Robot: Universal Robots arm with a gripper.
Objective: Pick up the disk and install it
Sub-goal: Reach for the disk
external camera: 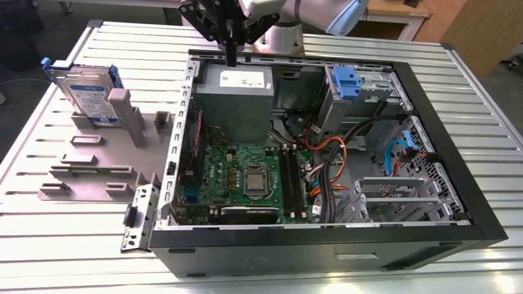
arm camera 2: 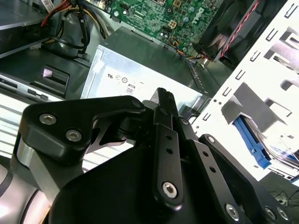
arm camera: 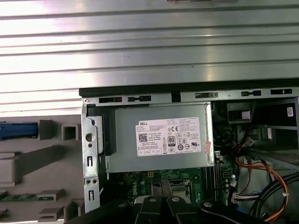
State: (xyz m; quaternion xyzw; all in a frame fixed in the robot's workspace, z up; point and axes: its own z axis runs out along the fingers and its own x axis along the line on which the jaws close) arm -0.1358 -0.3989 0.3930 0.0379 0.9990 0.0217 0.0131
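Gripper [external camera: 232, 61]: fingers together, nothing held; hovers over the power supply box [external camera: 235, 104] at the far side of the open computer case [external camera: 327, 248]. Disk [external camera: 84, 92]: stands upright in the grey holder [external camera: 106, 160] on the table [external camera: 65, 245], well apart, at the exterior view's left.
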